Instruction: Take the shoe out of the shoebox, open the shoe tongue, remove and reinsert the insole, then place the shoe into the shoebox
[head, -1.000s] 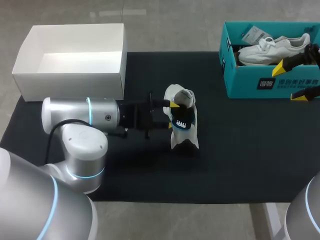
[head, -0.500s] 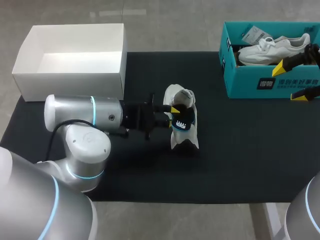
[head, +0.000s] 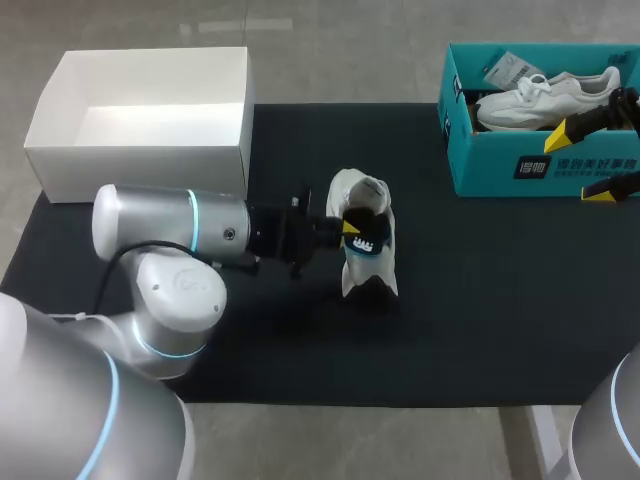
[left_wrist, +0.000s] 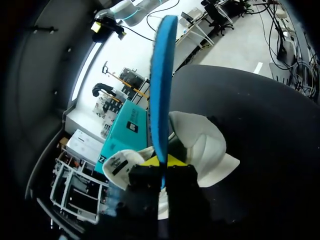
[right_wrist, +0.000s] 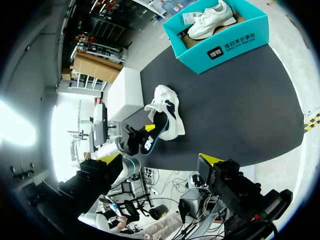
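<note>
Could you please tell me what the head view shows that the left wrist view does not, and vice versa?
Only the head view: the white box, a second shoe lying in the teal box, and the right end effector, open at that box's front wall. Only the left wrist view: the thin blue edge of the insole, pinched from both sides by the fingers of the left end effector. Both: the white shoe on the black table, the insole at its opening, and the teal box.

A white, open-topped rectangular cardboard box (head: 140, 170) stands at the far left corner. Under it lies a black table mat (head: 500, 300).
</note>
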